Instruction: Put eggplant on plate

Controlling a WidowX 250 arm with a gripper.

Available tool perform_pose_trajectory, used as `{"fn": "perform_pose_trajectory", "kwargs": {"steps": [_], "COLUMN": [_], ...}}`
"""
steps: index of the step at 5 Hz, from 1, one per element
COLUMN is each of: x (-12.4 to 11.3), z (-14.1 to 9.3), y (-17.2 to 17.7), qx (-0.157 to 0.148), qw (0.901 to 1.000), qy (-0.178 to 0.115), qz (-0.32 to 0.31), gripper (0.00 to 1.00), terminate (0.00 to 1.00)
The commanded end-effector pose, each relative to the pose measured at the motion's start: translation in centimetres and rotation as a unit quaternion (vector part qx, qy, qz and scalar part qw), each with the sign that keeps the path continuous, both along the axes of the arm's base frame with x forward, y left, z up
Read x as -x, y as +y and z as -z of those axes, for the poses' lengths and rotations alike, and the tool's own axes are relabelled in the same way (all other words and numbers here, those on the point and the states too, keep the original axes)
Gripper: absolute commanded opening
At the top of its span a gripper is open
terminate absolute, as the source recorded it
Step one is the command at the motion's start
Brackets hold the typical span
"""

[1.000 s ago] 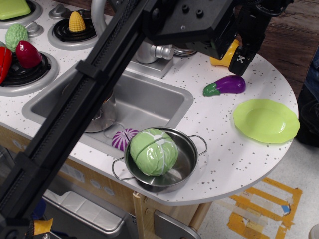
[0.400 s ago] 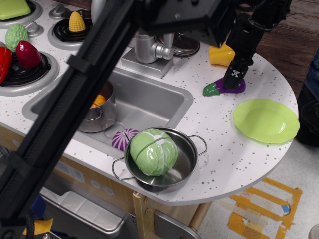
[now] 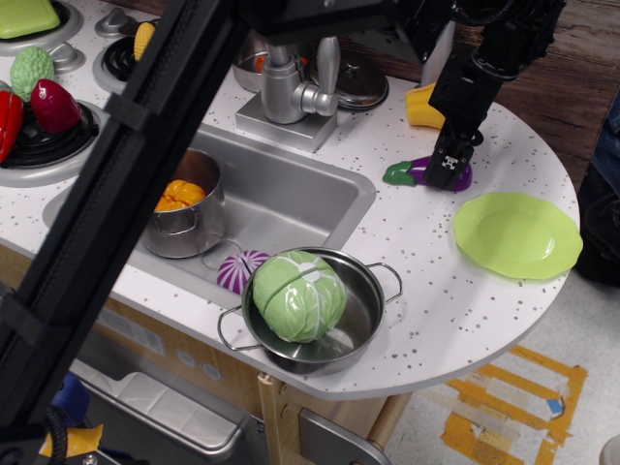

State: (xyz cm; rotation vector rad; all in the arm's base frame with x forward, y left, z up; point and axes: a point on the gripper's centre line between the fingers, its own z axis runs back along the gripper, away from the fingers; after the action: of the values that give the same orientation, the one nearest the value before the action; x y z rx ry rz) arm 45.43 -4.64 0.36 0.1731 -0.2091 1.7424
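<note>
One eggplant (image 3: 415, 172) lies on the counter (image 3: 426, 262) at ten o'clock from the one plate (image 3: 517, 233), apart from it. The gripper (image 3: 449, 167) is down over its fat end; whether it has clenched, I cannot tell. The eggplant looks light, stiff, glossy and likely slippery, so grip its thick middle.

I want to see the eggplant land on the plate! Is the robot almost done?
Not yet. The gripper is down on the eggplant, which lies on the counter beside the plate. Whether it has squeezed shut is hard to tell. Lifting it, carrying it over and setting it on the bare plate are left.
</note>
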Motion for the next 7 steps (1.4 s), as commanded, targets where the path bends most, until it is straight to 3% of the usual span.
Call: {"fn": "perform_pose_trajectory", "kwargs": {"steps": [1, 3, 5, 6, 7], "x": [-1.9, -1.7, -1.4, -0.5, 1.2], "z": [-1.5, -3.3, -8.8, -8.1, -7.2], "y": [0.1, -0.2, -4.4, -8.7, -10.7], "qx": [0.005, -0.003, -0.006, -0.002, 0.003], "qw": [0.9979, 0.9987, 0.9993, 0.9952, 0.9906], "qy": [-0.064, -0.050, -0.023, -0.030, -0.045], "qz": [0.009, 0.010, -0.029, -0.093, -0.129], "gripper": [0.00, 0.00, 0.00, 0.00, 0.00], "terminate": [0.00, 0.00, 0.00, 0.00, 0.00]}}
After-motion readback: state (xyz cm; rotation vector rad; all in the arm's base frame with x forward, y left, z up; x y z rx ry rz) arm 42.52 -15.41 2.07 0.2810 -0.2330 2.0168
